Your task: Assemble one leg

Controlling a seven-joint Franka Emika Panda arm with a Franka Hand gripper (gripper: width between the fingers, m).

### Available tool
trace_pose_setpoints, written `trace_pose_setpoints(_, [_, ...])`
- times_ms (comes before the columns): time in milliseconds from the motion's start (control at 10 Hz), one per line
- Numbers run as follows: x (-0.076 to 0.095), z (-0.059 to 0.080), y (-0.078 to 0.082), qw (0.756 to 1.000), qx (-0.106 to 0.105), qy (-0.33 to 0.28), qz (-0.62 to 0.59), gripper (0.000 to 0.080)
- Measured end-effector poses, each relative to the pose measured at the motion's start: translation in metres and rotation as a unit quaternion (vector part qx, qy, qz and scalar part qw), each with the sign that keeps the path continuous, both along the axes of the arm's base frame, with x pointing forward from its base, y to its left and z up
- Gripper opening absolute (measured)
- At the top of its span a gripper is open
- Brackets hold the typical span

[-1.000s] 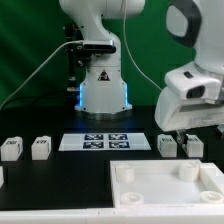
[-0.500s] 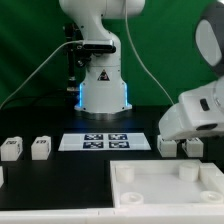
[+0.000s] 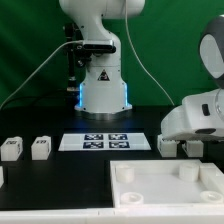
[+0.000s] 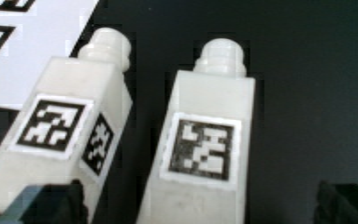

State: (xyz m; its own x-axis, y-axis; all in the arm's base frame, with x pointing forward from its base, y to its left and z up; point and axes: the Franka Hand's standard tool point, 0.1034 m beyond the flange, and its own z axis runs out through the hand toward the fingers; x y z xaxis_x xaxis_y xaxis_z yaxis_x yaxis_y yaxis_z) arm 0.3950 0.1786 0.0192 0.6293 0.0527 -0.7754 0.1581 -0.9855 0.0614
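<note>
Exterior view: my end effector (image 3: 187,141) hangs low over two white pegs on the desk, the leg (image 3: 196,150) directly beneath it

Wrist view: fingers spread wide, nothing held. The leg (image 4: 211,135) lies between them, the neighbour leg (image 4: 66,120) just beside. I judge it light, rigid, smooth plastic; grip the flat sides mid-body

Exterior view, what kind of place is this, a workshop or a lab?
Probably a robotics lab bench: a robot arm base on a black table, a marker board of printed tags, and tagged white legs.
</note>
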Motion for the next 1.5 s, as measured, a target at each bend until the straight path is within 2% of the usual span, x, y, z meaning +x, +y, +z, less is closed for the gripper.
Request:
trace_pose_setpoints(200, [-0.0046,-0.0050,-0.0005,1.000,-0.012,0.018,-0.016,0.0649])
trace_pose_setpoints(1000, [-0.0092,-0.0109,0.0062,1.000,-0.011,0.021,-0.009,0.0649])
trace_pose_setpoints(1100, [-0.0093,-0.0109,0.0062,1.000,-0.011,0.021,-0.009,0.0539])
trace_pose_setpoints(1200, [-0.0093,-0.0110,0.0062,1.000,-0.011,0.021,-0.009,0.0390])
trace_pose_setpoints(1300, [-0.0097,-0.0103,0.0064,1.000,-0.010,0.022,-0.009,0.0390])
trace_pose_setpoints(1400, [-0.0096,-0.0100,0.0065,1.000,-0.010,0.022,-0.008,0.0291])
trace_pose_setpoints(1500, [-0.0096,-0.0099,0.0065,1.000,-0.010,0.022,-0.008,0.0291])
